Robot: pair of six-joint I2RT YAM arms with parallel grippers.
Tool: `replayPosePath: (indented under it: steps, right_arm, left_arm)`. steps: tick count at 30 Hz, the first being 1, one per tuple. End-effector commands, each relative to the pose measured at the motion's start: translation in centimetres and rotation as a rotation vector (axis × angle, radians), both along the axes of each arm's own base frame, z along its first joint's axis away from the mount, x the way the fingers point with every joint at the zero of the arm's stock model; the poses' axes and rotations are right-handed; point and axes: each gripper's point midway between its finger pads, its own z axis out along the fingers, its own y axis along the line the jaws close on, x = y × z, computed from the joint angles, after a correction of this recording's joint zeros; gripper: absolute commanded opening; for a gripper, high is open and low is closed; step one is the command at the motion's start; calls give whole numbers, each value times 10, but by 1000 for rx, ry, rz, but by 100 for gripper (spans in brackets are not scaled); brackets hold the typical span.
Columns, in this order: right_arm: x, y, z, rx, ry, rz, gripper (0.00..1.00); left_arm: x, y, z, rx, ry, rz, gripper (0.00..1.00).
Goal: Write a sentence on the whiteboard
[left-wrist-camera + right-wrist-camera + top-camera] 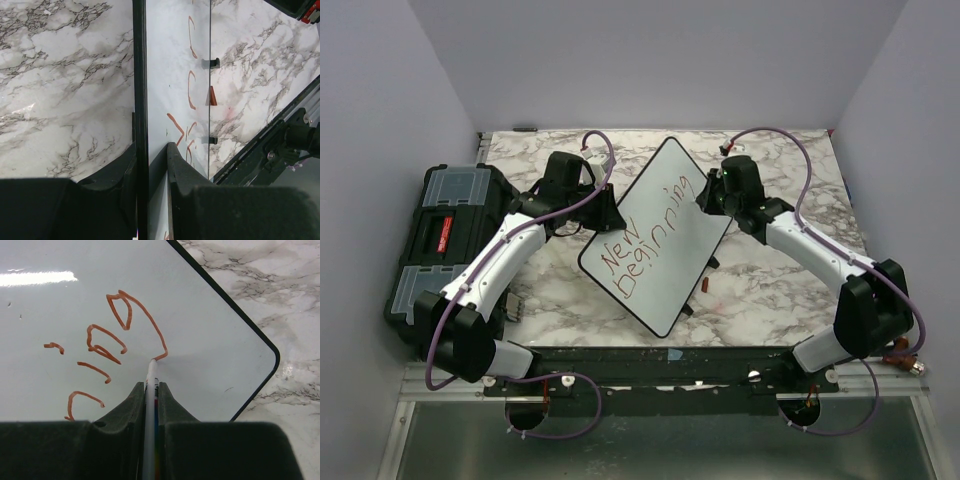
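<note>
The whiteboard point(665, 235) lies tilted in the middle of the marble table, white with a thin black frame. Red lettering point(645, 240) on it reads "New" and "Beginning" in two lines. My left gripper point(603, 210) is shut on the board's left edge point(140, 100), its fingers either side of the frame. My right gripper point(705, 195) is shut on a white marker point(151, 390). The marker's tip touches the board at the end of the tail of the last red letter point(135, 320), near the board's rounded corner point(270, 357).
A black toolbox point(445, 240) with clear lid compartments sits at the left table edge, beside my left arm. A small red marker cap point(706, 284) lies on the marble just right of the board. Purple cables loop over both arms.
</note>
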Motion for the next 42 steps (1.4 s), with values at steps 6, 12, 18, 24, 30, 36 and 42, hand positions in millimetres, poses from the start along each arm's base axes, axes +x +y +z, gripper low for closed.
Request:
replayPosePath:
  steps: [6,12,18,24,30,36,42]
  right_arm:
    - [-7,3,55,53,-81,21,1]
    - [-1,-6,80,51,-140,-26,1]
    - [17,-9,84,19,-159,-64,1]
    - [34,-7,77,11,-148,-74,1]
    - [49,-11,70,7,-138,-82,1]
    - [62,-14,64,10,-129,-81,1]
    - [71,-15,55,17,-111,-79,1]
  left_arm:
    - [-10,17,-40,197,-14,-60,0]
    - [-9,17,-41,199,-10,-60,0]
    - [-8,17,-41,202,-10,-59,0]
    - [-9,17,-41,199,-9,-60,0]
    - [-8,17,-40,200,-10,-61,0]
    - [-8,16,-40,197,-11,-63,0]
    - [-9,15,-39,194,-14,-66,0]
